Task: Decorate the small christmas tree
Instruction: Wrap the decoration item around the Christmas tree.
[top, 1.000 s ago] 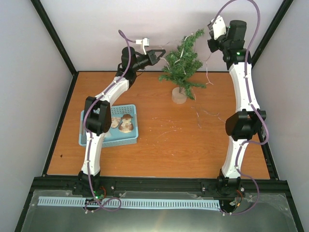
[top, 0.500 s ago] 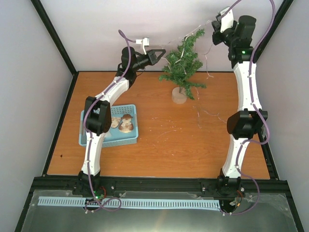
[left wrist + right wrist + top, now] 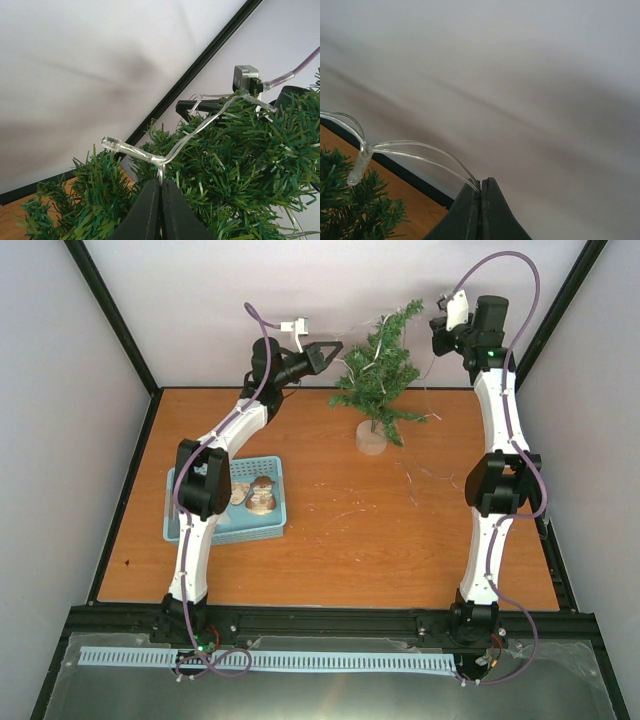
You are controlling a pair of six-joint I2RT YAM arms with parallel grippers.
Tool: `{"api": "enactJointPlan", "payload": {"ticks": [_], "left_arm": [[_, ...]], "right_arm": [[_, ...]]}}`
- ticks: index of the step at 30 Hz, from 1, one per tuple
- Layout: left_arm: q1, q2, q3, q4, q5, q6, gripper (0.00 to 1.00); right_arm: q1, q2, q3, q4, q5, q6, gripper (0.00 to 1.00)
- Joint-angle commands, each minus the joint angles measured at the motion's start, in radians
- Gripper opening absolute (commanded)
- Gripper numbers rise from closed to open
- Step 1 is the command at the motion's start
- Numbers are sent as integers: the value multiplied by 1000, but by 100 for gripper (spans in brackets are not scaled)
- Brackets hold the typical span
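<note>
The small christmas tree stands on its pale round base at the back of the table. A clear light string runs over its upper branches, drops at its right and trails onto the table. My left gripper is raised at the tree's left, shut on the string's wire just below a clear bulb, against the needles. My right gripper is high at the tree's right, shut on two strands of the string; a bulb hangs above the branches.
A light blue basket holding brown and pale ornaments sits at the left of the wooden table. Black frame posts and white walls close in behind the tree. Loose string lies on the table at the right.
The right arm swung up and to the right with the string, then came back down and left near the tree top. The left arm has not moved.
</note>
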Motion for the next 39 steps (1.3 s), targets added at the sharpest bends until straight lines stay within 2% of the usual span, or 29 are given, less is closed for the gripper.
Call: {"api": "enactJointPlan", "payload": {"ticks": [1, 6, 13, 18, 30, 35, 39], "left_arm": [[12, 14, 47, -17, -14, -3, 1], [13, 5, 47, -108, -48, 50, 1], [13, 7, 52, -141, -64, 55, 1], [13, 3, 59, -163, -67, 82, 1], [13, -7, 62, -142, 15, 65, 1], [13, -31, 53, -112, 34, 59, 0], [13, -54, 33, -95, 10, 76, 1]], "right_arm": [[-9, -3, 11, -35, 29, -10, 3], [-9, 18, 9, -77, 108, -34, 3], [-9, 46, 9, -55, 111, -16, 3], [-8, 71, 8, -70, 167, -10, 3], [-9, -31, -10, -73, 100, -19, 3], [-8, -105, -36, -6, 84, -10, 3], [-9, -168, -115, 163, 41, 45, 3]]}}
